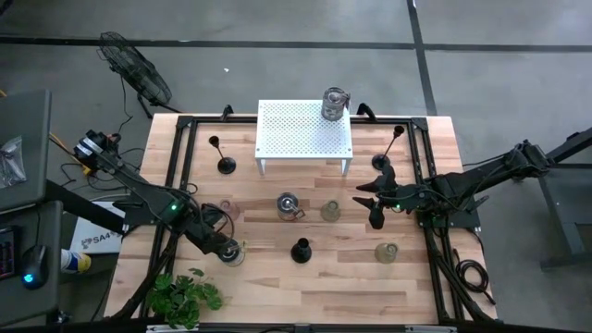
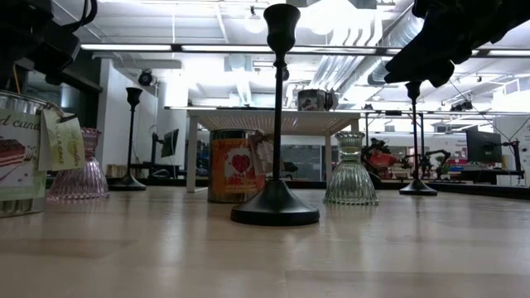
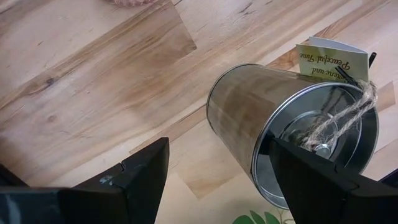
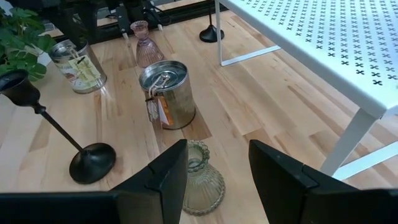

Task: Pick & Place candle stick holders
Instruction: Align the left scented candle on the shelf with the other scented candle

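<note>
My left gripper (image 1: 227, 248) is open and stands just above a metal tin with a paper tag (image 3: 261, 118) at the near left; one finger is over the tin's rim and the other over bare table. My right gripper (image 1: 375, 205) is open and empty, high above a greenish ribbed glass holder (image 4: 202, 177). A black stemmed holder (image 1: 301, 250) stands on its round base at the near middle. Two more black stemmed holders (image 1: 222, 159) (image 1: 388, 148) flank the white stand. A pink glass holder (image 1: 228, 211) and a clear glass holder (image 1: 387, 252) stand on the table.
A white perforated stand (image 1: 305, 129) at the far middle carries a tin (image 1: 334, 104). A second tagged tin (image 1: 288, 205) stands at the table's middle. A leafy plant (image 1: 185, 296) sits at the near left corner. Black frame rails (image 1: 180, 176) run along both sides.
</note>
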Robot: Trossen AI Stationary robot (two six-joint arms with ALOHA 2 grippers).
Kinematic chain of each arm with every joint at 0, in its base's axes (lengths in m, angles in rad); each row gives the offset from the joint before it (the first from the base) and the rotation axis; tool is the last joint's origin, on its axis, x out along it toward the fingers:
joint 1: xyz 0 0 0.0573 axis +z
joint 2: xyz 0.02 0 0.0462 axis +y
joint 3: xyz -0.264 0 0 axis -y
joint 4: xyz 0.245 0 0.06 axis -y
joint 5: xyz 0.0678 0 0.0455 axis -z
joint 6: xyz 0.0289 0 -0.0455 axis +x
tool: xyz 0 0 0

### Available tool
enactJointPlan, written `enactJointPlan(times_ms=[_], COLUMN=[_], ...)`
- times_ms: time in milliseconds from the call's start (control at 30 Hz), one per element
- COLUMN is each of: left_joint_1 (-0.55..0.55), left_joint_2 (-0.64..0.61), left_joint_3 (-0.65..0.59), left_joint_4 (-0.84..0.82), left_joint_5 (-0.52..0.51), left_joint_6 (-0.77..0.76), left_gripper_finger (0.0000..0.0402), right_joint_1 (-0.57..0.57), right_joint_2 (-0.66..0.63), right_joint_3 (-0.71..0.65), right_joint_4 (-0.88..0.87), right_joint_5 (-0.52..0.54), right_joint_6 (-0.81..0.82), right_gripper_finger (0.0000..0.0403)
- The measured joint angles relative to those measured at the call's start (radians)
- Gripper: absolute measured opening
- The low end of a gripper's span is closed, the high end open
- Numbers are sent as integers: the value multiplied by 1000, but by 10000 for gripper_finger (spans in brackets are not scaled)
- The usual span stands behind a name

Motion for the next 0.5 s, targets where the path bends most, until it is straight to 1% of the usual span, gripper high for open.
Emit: enactJointPlan(times_ms=[200,500], left_joint_1=[0,0], left_joint_2=[14,103], left_joint_3=[0,4], left_joint_4=[-5,3], left_joint_5=[6,38], left_joint_6=[0,26], left_gripper_finger=[269,269], right_joint_1=[0,0], right_joint_2=[0,0], right_joint_3=[0,0], right_joint_4=[0,0], right_joint_5=[0,0], right_joint_6=[-3,-3], right_gripper_finger=[162,162])
